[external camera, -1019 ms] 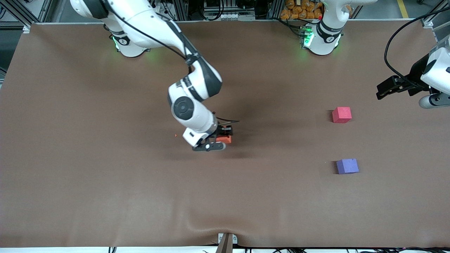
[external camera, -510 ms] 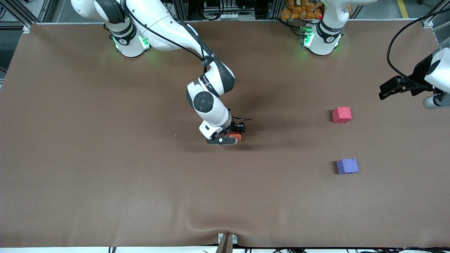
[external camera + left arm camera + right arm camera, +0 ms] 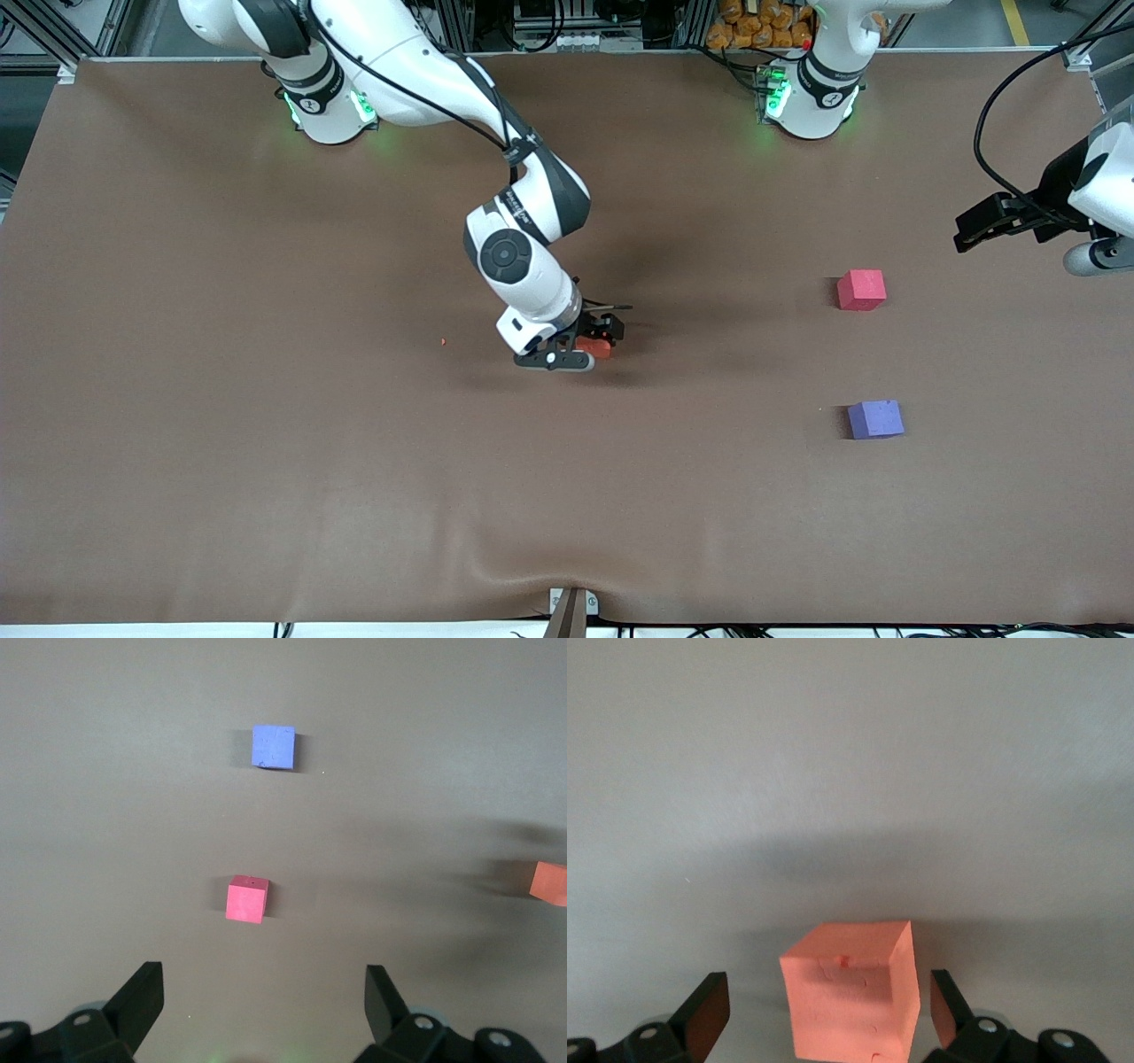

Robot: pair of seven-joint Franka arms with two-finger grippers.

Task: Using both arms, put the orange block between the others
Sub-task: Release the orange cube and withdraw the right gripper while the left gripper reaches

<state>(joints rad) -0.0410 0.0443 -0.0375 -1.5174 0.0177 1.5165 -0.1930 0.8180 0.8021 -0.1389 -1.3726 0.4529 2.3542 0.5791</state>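
From the front view we see the right arm reaching from its base to mid-table, its right gripper (image 3: 592, 344) low over the orange block (image 3: 597, 348), which is mostly hidden beneath the black fingers. The pinkish-red cube (image 3: 861, 290) and the purple-blue cube (image 3: 875, 419) sit well apart from it toward the left arm's end of the table, the purple-blue one nearer the front camera. The left gripper (image 3: 997, 221) hangs above the brown table (image 3: 266, 443) at that same end (this arm waits).

In the left wrist view we see the left gripper (image 3: 263, 997) with its fingers (image 3: 142, 992) spread wide and nothing between them. Below it lie the pinkish-red cube (image 3: 246, 899) and the purple-blue cube (image 3: 273, 746), with a gap between them; the orange block (image 3: 549, 882) shows at the picture's edge.

In the right wrist view we find the right gripper (image 3: 826, 1005) released: its fingers (image 3: 946, 1005) stand to either side of the orange block (image 3: 850, 1001), apart from its faces, and the block rests on the table.
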